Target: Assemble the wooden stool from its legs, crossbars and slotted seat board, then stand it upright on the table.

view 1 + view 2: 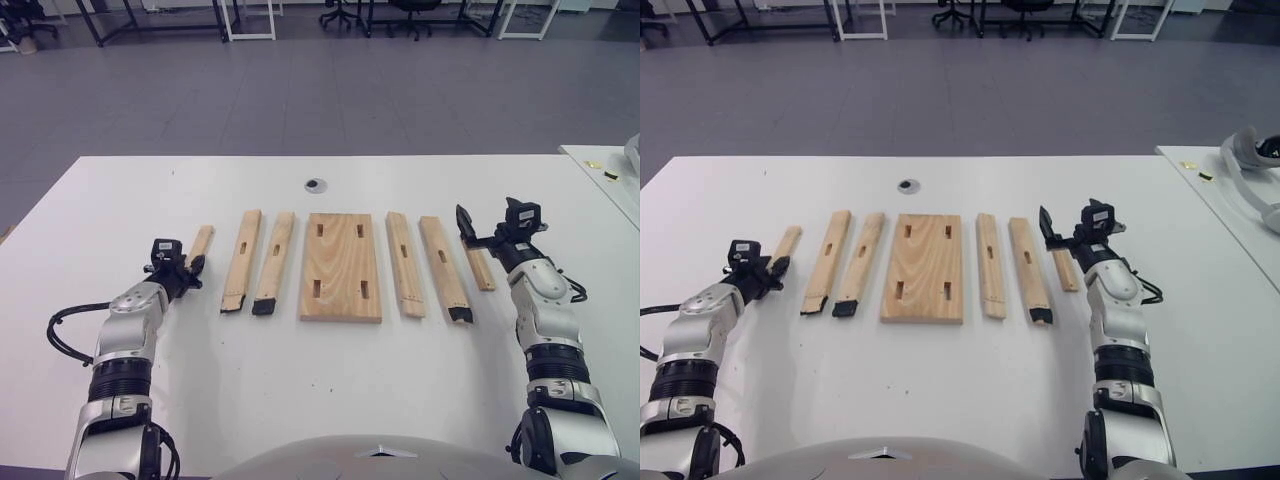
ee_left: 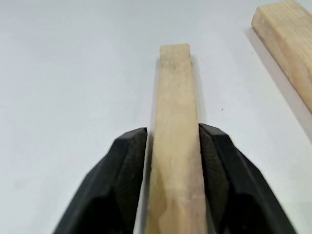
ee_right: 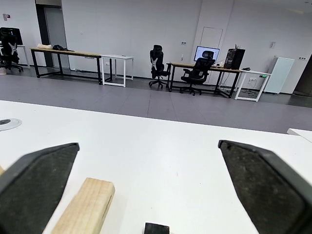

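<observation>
Left gripper is closing around the left crossbar; right gripper gapes wide above the right crossbar.

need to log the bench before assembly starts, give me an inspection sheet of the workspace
surface: white table, wood parts laid in a row
job's things: seat board flat mid-row; four legs, two each side; left crossbar and right crossbar at the ends
clutter: round grommet in table; white headset on side table
grippers: left gripper closing around left crossbar; right gripper open over right crossbar
cables: black cable looped by left arm
surroundings: grey floor, desks, office chairs
</observation>
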`<state>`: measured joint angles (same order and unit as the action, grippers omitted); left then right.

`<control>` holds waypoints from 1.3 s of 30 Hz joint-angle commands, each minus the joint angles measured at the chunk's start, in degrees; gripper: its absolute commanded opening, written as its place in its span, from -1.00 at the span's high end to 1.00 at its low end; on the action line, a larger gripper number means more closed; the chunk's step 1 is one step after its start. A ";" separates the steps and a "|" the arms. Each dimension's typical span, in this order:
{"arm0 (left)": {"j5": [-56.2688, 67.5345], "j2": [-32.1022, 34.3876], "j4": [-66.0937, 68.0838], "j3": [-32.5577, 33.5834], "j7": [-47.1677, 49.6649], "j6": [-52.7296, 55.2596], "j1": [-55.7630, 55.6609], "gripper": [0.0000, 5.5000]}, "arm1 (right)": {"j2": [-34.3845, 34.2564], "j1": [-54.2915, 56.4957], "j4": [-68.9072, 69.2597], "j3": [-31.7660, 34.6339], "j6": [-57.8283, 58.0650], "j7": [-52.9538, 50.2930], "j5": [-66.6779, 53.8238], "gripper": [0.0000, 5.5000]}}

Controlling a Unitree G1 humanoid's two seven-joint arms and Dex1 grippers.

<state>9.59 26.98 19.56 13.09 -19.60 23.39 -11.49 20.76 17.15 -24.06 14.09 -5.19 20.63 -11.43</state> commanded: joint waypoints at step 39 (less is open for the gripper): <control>2.07 -13.76 -31.65 -22.98 -8.38 -11.32 -10.38 0.53 | -17.22 17.15 33.83 -1.12 49.16 -15.90 -53.38 0.52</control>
<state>12.80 12.63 -13.01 -9.47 -27.49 12.05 -22.58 3.47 33.87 8.62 13.05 43.81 5.18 -64.56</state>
